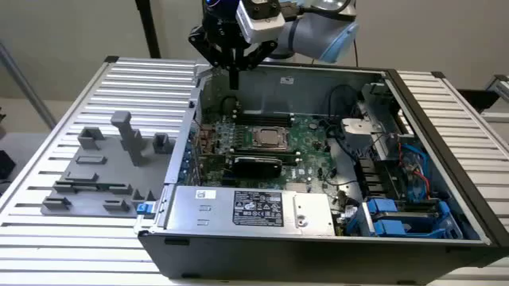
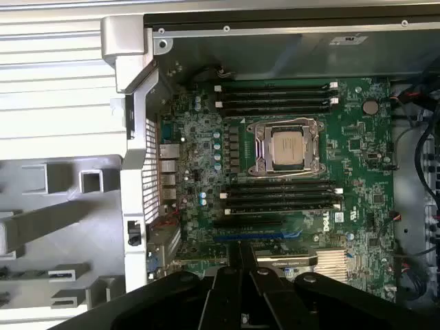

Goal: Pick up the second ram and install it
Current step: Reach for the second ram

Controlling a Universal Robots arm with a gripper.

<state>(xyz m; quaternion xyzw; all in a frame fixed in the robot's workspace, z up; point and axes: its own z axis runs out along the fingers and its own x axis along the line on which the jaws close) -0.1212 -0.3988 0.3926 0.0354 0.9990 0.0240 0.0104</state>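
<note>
Honestly, where the long, thin green ram stick is lying I cannot tell (the long black memory slots (image 2: 275, 88) beside the square silver processor socket (image 2: 287, 150) are looking dark along their length). The black two-fingered pincer (image 1: 233, 84) is hovering over the back corner of the open dark metal computer case (image 1: 318, 256), at the exterior view's left, its fingers (image 2: 228, 282) pressing together with only a thin dark line between them. The large green motherboard (image 2: 357, 158) is lying below. The case is resting on the ribbed white bench (image 1: 119, 89), beside a grey moulded holder (image 1: 95, 179).
</note>
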